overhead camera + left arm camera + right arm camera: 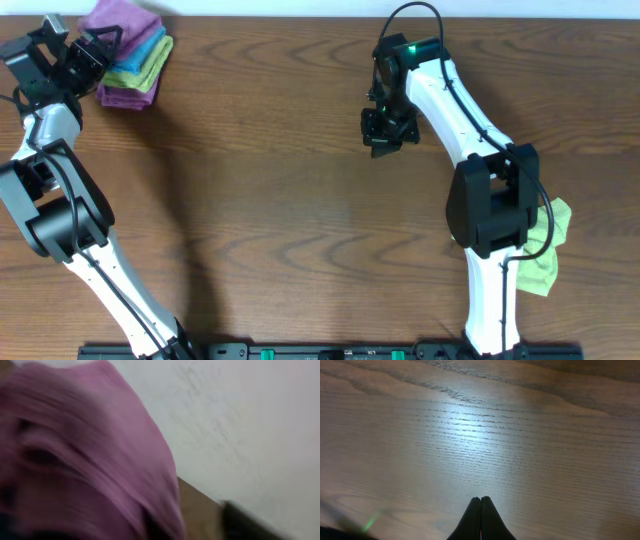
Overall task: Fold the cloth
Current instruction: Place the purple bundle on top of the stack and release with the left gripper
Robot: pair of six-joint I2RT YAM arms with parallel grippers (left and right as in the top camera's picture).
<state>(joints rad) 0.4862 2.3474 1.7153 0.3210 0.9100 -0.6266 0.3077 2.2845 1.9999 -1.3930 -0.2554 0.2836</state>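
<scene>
1. Looking down from overhead, you see your left arm stretched from its base at the near edge up to the far left corner of the table (270,200). Its forearm is bent back toward the corner.
2. Your left claw (98,45) sits at the left side of a stack of folded cloths (135,70), right against it.
3. The purple cloth (120,18) lies on top of that stack. In the left wrist view it fills the left half as a purple blur (85,460), with the white wall (240,420) behind.
4. You cannot tell from either view whether the left claw is wide, narrow or gripping; the blur hides its fingers.
5. Your right arm rises from its base at the near right, bends at the elbow and leans toward the far middle of the table.
6. Your right claw (385,138) points down at bare wood. In the right wrist view its two fingers are pressed together, holding nothing (481,502).
7. A green cloth (548,240) lies rumpled beside the right arm, partly hidden by it.
</scene>
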